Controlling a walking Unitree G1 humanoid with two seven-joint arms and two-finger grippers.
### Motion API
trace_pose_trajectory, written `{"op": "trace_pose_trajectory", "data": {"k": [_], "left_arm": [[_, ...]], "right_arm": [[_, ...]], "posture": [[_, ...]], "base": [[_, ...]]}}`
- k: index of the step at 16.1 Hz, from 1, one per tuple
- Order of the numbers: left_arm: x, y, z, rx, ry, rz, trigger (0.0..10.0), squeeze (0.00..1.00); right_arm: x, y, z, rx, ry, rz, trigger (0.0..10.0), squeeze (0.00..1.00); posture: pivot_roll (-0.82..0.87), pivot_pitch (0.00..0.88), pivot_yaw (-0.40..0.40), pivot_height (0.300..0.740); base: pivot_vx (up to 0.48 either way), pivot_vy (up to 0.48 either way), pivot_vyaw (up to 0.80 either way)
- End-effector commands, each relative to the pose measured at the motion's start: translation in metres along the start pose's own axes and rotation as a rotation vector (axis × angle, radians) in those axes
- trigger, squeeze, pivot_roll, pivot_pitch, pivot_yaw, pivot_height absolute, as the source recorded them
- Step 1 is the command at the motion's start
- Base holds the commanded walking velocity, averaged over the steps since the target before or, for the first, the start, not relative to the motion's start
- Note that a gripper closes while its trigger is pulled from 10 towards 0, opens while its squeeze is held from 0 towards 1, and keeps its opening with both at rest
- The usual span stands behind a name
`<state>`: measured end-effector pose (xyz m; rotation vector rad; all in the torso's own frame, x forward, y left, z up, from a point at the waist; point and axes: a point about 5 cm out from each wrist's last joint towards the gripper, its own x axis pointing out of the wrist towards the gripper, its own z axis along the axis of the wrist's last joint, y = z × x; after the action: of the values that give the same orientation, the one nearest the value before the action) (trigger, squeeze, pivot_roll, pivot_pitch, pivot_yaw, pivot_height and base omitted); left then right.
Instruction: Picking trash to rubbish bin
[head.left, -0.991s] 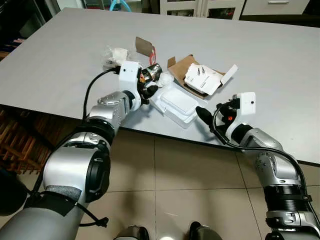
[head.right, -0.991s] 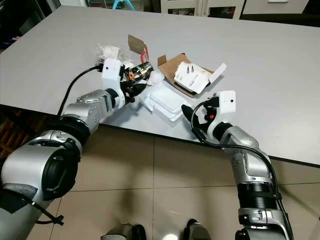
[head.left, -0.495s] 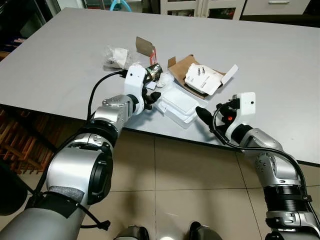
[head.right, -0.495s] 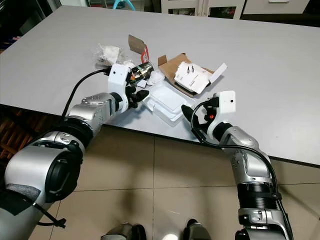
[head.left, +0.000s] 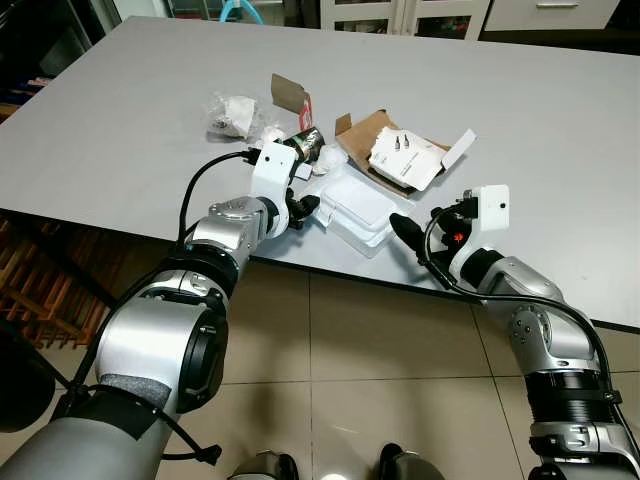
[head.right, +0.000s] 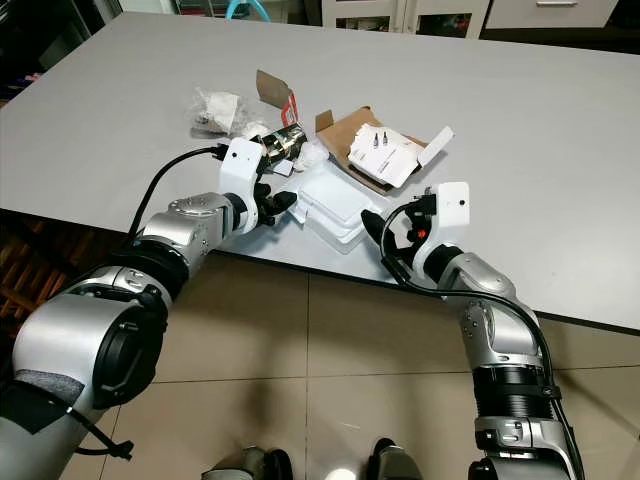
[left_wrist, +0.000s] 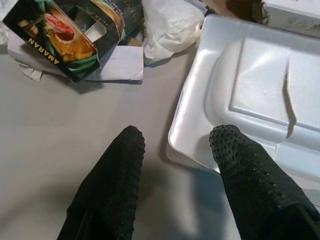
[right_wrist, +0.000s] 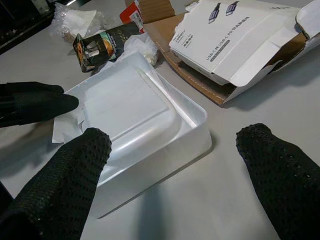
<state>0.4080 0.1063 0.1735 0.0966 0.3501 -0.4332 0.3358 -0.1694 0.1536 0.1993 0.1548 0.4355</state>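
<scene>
Step in hand, as I read it: lining up a two-handed grab on the foam tray, w/ nothing picked yet and no bin seen in these views. Next move prob. calls for both grippers to close in on opposite edges of the tray, get under or pinch the rim, then lift level so the lid doesn't flop.

Grey table (head.left: 130, 110): carries the whole trash pile, ahead of both arms.

White foam tray (head.left: 352, 207): clamshell type, lid down, shiny, light-looking, near the table's front edge. It sits between the two grippers; the left wrist view has its corner right at the tip of one finger.

Brown cardboard box (head.left: 362, 128) w/ white printed packaging (head.left: 405, 158) spilling out: just beyond the tray, ahead of the right gripper.

Left gripper (head.left: 300, 208): fingers spread narrow-to-medium, empty, tips on or just above the tabletop at the tray's near-left corner.

Right gripper (right_wrist: 170, 165): fingers spread wide, empty, low at the table edge, tray straight ahead btwn them; cannot tell if touching.

Dark snack carton (left_wrist: 70, 37): green/black, crushed, ahead of the left gripper beyond a white card.

Crumpled white paper (left_wrist: 167, 25): beside the carton, against the tray's far corner.

Clear plastic wad (head.left: 232, 110): farther out, past the left gripper.
</scene>
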Motion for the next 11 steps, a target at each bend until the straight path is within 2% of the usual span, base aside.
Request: {"op": "trace_pose_trajectory", "data": {"k": [1,5,7,11], "left_arm": [[0.0,0.001,-0.015,0.002,0.061,0.019,10.0,0.0],[0.0,0.002,-0.017,-0.004,0.067,0.037,10.0,0.0],[0.001,0.0,-0.01,-0.047,-0.01,0.049,10.0,0.0],[0.0,0.005,-0.006,-0.122,-0.058,0.101,10.0,0.0]], "right_arm": [[-0.001,0.003,0.001,-0.002,-0.003,0.01,10.0,0.0],[0.0,0.004,0.001,-0.002,-0.004,0.014,10.0,0.0],[0.0,0.004,0.001,-0.001,-0.004,0.014,10.0,0.0],[-0.001,0.004,0.001,0.001,-0.004,0.01,10.0,0.0]], "posture": [[-0.09,0.13,0.1,0.74],[-0.09,0.128,0.1,0.74],[-0.09,0.133,0.099,0.74],[-0.09,0.142,0.098,0.74]], "base": [[0.0,0.0,0.0],[0.0,0.0,0.0],[0.0,0.0,0.0],[0.0,0.0,0.0]]}}
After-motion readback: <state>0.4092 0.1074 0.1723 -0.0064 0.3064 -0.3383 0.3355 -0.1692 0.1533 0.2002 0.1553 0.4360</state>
